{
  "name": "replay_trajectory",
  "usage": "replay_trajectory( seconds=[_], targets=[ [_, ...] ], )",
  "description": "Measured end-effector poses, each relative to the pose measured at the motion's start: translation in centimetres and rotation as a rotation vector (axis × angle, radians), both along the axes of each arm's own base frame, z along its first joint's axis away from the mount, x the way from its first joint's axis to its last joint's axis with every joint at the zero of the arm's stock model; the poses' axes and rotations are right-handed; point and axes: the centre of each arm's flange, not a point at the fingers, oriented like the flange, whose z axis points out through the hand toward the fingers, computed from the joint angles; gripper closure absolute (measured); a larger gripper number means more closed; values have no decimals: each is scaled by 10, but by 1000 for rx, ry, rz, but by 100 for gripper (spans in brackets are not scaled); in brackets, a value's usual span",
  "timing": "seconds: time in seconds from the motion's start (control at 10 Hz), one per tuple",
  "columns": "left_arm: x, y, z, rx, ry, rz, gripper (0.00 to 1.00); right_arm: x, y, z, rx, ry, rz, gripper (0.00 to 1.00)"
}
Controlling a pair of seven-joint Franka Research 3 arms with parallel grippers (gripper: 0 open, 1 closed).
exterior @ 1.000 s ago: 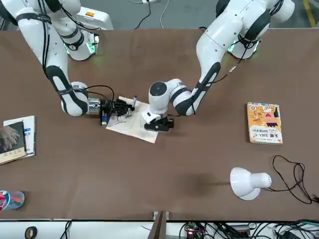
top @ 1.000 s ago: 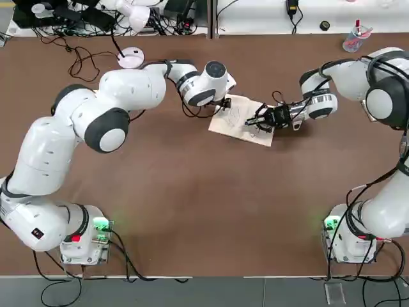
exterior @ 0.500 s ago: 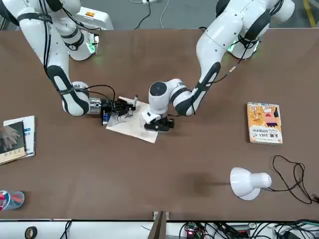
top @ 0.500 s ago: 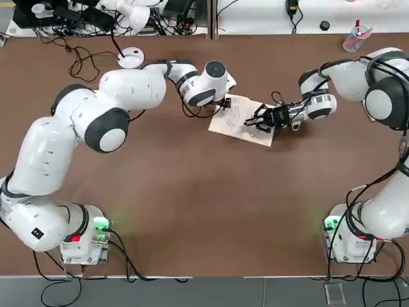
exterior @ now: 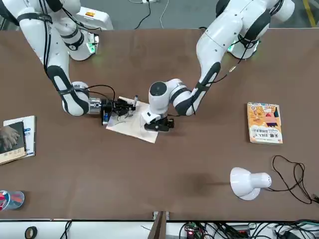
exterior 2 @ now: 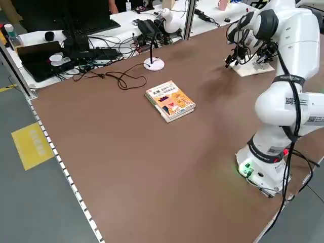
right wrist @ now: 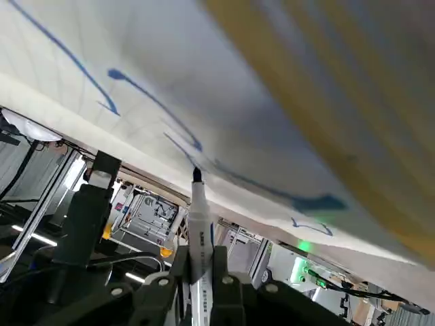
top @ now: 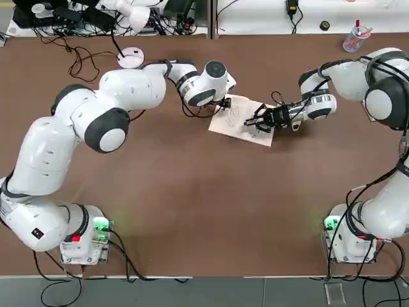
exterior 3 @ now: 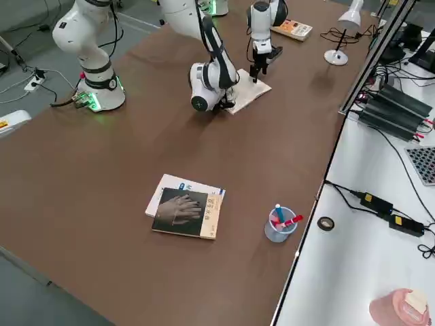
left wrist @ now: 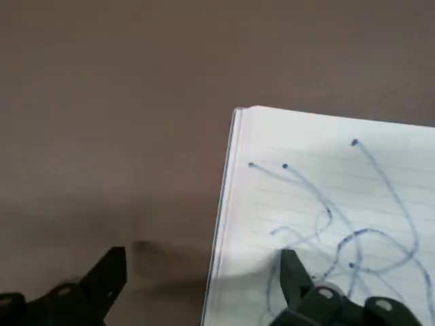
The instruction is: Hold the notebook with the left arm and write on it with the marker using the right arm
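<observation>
touching the notebook [right wrist: 136, 61] in right wrist view only, marker [right wrist: 198, 224] tip

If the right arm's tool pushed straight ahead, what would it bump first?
Probably the notebook: the right tool grips the marker, whose tip already looks to touch the page.

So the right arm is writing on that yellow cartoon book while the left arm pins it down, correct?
Not the book. The right pincer presses the marker to the white notebook, which the left pincer pins, as the top view shows. The yellow cartoon book lies apart, untouched.
</observation>
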Motion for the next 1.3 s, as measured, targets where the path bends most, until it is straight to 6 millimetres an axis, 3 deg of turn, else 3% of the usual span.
replay_trajectory(
  seconds=[0.4,0.7,0.9,1.3],
  targets=[
    [0,0,0,0,0,0,0,7,-5,2,2,-4,-22,83],
    [0,0,0,0,0,0,0,22,-15,15,20,-4,-53,83],
    [0,0,0,0,-1,0,0,32,-19,34,44,4,-56,83],
    [1,0,1,-2,-3,1,0,48,-39,92,-2,-35,62,83]
  ],
)
